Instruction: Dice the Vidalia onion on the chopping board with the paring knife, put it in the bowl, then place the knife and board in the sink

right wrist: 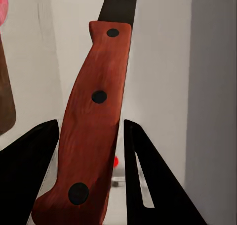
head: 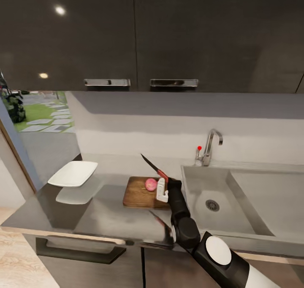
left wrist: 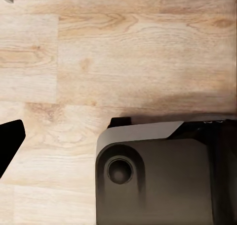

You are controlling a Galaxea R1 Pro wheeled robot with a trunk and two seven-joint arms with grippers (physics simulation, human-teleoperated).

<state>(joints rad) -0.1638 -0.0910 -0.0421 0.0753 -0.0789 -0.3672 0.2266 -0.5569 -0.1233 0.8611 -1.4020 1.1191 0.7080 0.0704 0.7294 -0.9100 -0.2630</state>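
Nearest in the head view, the right arm reaches up over the long dark grey glossy tabletop (head: 105, 220). The right jaws (head: 164, 186) grip the slim paring knife with a red-orange handle (right wrist: 91, 126) between 2 black fingers (right wrist: 148, 180), its dark blade slanting up and to the left. Just under it, the pink round onion (head: 150, 184) rests on the dark brown wooden chopping board (head: 137, 195). The grey sink basin (head: 236, 203) lies right of the board. The shallow white squarish bowl (head: 74, 173) sits further left. Whether the left jaws are wide or narrow, I cannot tell; the left wrist view looks down on pale wood floor (left wrist: 123, 62).
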